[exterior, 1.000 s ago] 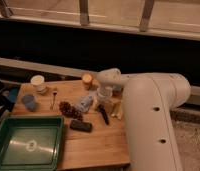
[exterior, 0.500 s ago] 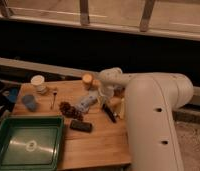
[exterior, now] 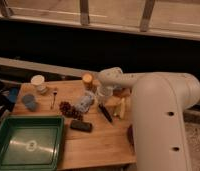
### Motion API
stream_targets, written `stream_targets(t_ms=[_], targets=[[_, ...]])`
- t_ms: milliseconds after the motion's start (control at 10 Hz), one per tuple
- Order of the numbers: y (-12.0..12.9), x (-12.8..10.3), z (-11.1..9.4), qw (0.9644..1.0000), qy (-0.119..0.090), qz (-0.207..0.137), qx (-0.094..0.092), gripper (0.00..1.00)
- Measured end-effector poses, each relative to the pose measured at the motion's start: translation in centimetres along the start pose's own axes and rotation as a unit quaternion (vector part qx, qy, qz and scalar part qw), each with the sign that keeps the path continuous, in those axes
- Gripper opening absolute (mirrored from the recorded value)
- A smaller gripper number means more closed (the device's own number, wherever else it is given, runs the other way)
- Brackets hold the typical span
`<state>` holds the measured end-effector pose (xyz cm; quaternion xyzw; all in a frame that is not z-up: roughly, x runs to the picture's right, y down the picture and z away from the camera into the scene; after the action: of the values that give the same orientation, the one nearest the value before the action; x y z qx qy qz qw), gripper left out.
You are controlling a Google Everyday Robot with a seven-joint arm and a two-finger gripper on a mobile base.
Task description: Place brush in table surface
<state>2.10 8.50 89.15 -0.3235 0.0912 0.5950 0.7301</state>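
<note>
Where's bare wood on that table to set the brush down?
Biggest free patch: the table surface at the front, between the green tray, the black block and the robot's body. Crowded: the back middle, where the orange cup, the brush and the shut claw sit close together, the claw just behind the brush.

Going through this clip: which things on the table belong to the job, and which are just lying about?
Part of the job:
- brush
- table
- gripper, shut, at the brush's upper end

Just lying about:
- green tray
- black block
- fork
- white cup
- orange pot
</note>
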Motion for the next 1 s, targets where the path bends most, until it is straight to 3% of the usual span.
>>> stream_targets(t_ms=[300,500,800,1000], targets=[[3.4,-0.1,-6.3,0.9972,-0.05,-0.043,-0.035,0.0],[6.3,0.4,-10.3,0.9905,-0.087,-0.082,-0.068,0.0],[8.8,1.5,-12.5,0.9812,-0.1,-0.113,-0.12,0.0],[9.3,2.2,-11.8,0.9788,-0.099,-0.121,-0.132,0.0]])
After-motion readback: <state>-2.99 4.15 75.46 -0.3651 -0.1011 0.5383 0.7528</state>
